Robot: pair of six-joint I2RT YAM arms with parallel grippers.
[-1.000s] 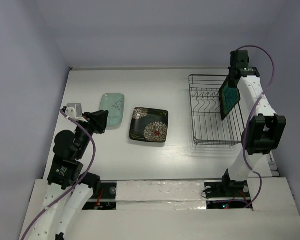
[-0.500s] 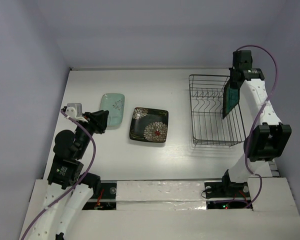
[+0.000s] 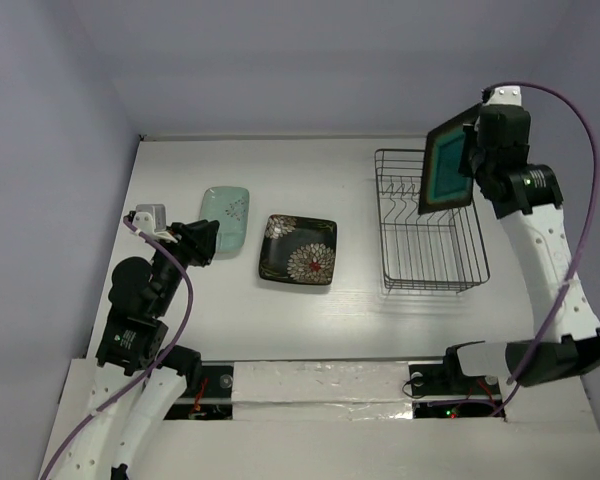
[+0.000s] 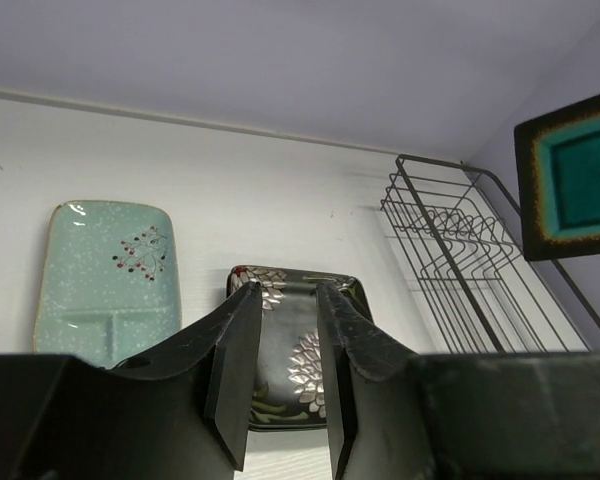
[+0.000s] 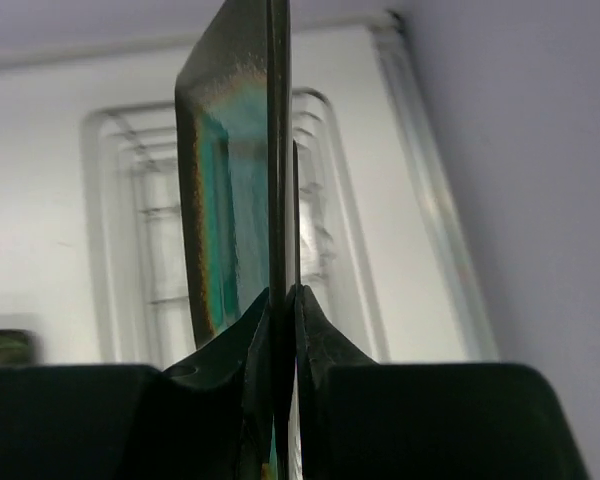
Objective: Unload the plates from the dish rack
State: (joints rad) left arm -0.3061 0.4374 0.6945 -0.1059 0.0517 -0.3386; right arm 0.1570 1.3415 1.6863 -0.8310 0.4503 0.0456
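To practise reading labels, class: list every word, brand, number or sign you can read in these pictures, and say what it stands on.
No text can be read anywhere.
The mint-green plate shows only a small sprig of dots.
The black plate shows only flowers.
The teal-centred plate and the dish rack carry no lettering that shows.
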